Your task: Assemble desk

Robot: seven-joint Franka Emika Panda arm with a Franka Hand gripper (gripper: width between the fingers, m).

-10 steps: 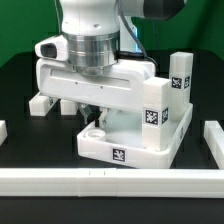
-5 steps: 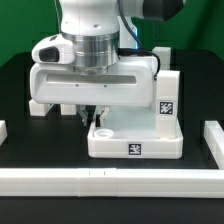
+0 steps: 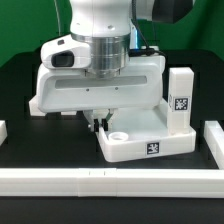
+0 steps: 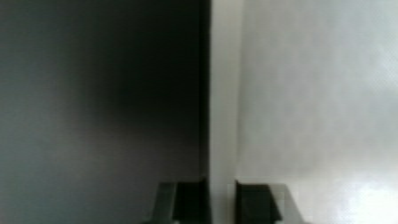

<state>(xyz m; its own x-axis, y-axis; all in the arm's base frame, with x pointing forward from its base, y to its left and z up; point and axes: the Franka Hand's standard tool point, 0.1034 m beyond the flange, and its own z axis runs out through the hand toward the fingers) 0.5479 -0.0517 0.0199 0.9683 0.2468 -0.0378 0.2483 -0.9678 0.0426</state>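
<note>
Black worktop [image 3: 15, 95] lay under everything, bare where it showed. On it, toward the exterior view's right, sat the desk top [image 3: 128, 150], a white tray turned a little askew, with an open round socket [image 3: 117, 133] at its near left corner and a square tag on its near wall. My claw [image 3: 97, 122] was closed almost fully on the thin wall at the tray's left end. In the wrist view that wall ran straight between my fingers [image 4: 178, 205], pinched from both sides. I judged the tray to be hard plastic, light and stiff, and smooth enough to swivel in so narrow a pinch. The wall close to a corner seemed the place to hold, and sliding safer than lifting. Two legs [image 3: 181, 100] stood upright at the tray's right side; whether they were seated I could not tell. A white rail bar [image 3: 110, 178] ran along the near edge, close in front of the tray.
</note>
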